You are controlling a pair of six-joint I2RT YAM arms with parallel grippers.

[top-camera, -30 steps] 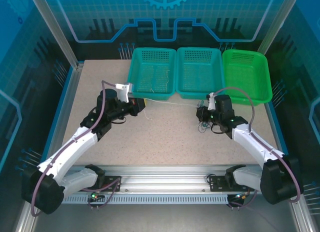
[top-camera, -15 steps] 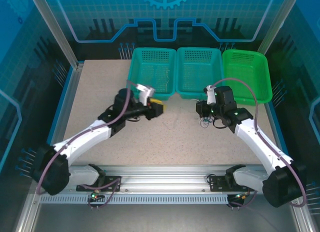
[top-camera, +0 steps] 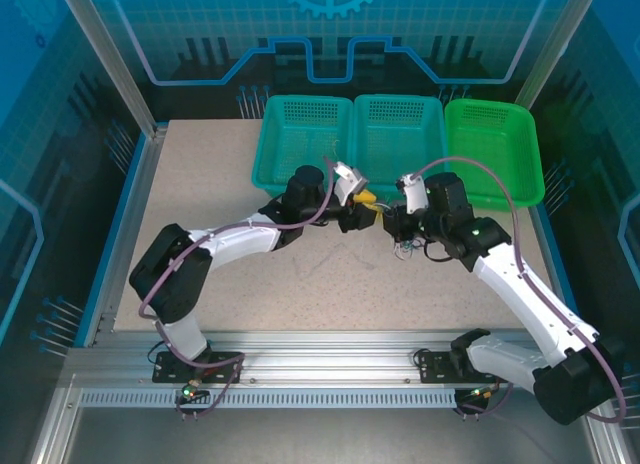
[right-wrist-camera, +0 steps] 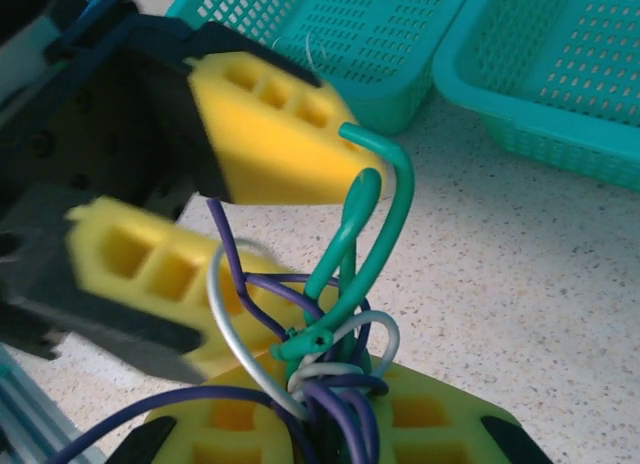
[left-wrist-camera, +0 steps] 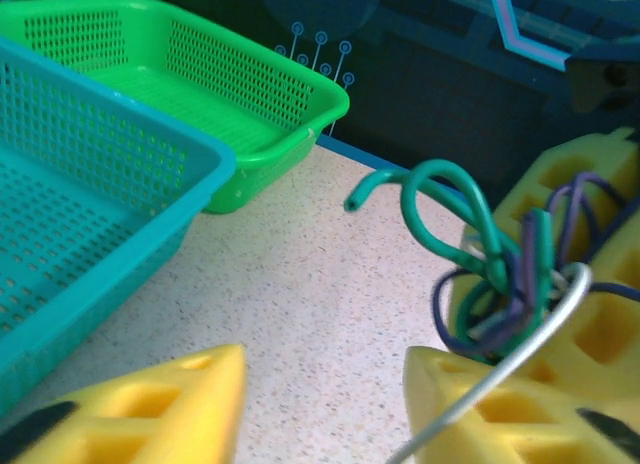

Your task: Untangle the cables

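Cables (right-wrist-camera: 335, 324) bunched in one knot, well above the desk (top-camera: 300, 284), near the teal basket (left-wrist-camera: 120, 154). Best play imo: pinch ONE strand, e.g. the green loop (left-wrist-camera: 440, 199), then pull slow & sideways. Right claw (right-wrist-camera: 330, 409) is clamped on the knot's base. Left claw (left-wrist-camera: 320, 404) is part-open, gripping nothing, whitish wire (left-wrist-camera: 520, 349) right by one pad.

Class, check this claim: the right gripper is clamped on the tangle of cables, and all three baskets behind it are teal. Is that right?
Not quite. The right gripper is clamped on the cables, but only the left basket and middle basket are teal; the right basket is green, as the top external view shows.
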